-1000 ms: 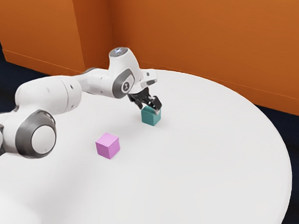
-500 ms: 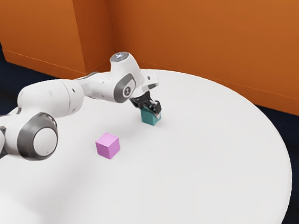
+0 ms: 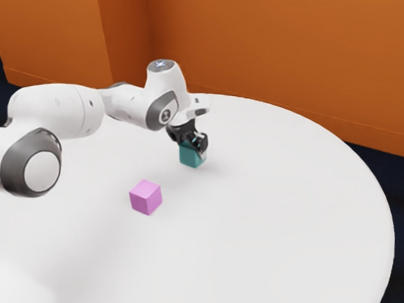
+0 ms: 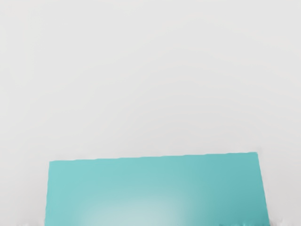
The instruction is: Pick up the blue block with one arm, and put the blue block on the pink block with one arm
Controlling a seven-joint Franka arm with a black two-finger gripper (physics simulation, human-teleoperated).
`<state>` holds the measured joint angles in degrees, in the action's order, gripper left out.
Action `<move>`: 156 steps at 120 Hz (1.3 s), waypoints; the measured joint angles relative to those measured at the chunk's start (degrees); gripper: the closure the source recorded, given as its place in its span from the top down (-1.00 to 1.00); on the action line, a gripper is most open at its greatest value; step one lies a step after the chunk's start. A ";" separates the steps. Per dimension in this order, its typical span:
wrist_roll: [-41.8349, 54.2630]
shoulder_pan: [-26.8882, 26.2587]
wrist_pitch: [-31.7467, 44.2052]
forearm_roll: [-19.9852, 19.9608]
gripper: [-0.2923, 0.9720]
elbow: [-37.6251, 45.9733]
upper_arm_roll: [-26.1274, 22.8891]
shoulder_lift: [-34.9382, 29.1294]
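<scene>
The blue block (image 3: 191, 156) is a teal cube near the middle of the round white table (image 3: 287, 220). My black gripper (image 3: 191, 144) is shut on its top part, and the block hangs tilted, its lower edge close to the table. In the wrist view the blue block (image 4: 155, 188) sits large right under my hand, over bare white table. The pink block (image 3: 146, 197) rests flat on the table, to the exterior view's left of the blue block and nearer the front, apart from it.
Orange walls (image 3: 279, 46) stand behind the table, with a corner behind the arm. My white arm (image 3: 86, 116) reaches in from the exterior view's left. The table's curved edge (image 3: 387, 261) runs along the exterior view's right.
My gripper, shut on the blue block, has moved toward the exterior view's left and a little up. The block now tilts. The pink block has stayed put.
</scene>
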<state>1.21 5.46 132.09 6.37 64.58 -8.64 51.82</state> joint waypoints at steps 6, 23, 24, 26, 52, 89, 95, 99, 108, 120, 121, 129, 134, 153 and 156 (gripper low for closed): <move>-0.26 0.05 0.03 -0.36 -0.08 3.80 0.66 -2.85; -1.00 0.07 0.26 -1.34 -0.09 14.59 1.72 -12.17; -1.04 0.10 0.27 -1.38 -0.09 15.16 1.75 -12.64; -1.13 0.14 0.31 -1.45 -0.09 16.19 1.81 -13.49; -2.08 0.12 0.54 -2.50 -0.09 29.11 3.00 -24.63; -1.20 0.05 0.10 -2.92 -0.09 41.63 4.91 -35.46; -0.49 0.04 -0.21 -2.91 -0.09 43.89 5.24 -37.02; -0.02 0.03 -0.39 -2.90 -0.09 45.24 5.35 -37.66; 0.96 0.07 -0.68 -2.86 -0.09 47.19 5.50 -37.99; 2.09 0.07 -0.90 -2.72 -0.09 47.51 5.67 -37.25; 2.18 0.07 -0.91 -2.70 -0.09 47.48 5.69 -37.16; 2.83 0.09 -1.00 -2.54 -0.09 47.11 5.78 -36.40; 3.20 0.09 -1.04 -2.49 -0.09 47.00 5.80 -36.04; 4.40 0.02 -1.13 -2.39 -0.10 47.06 5.83 -35.86; 4.56 0.00 -1.14 -2.39 -0.10 47.07 5.82 -35.89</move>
<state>5.77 5.47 130.95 3.98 111.64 -2.82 15.92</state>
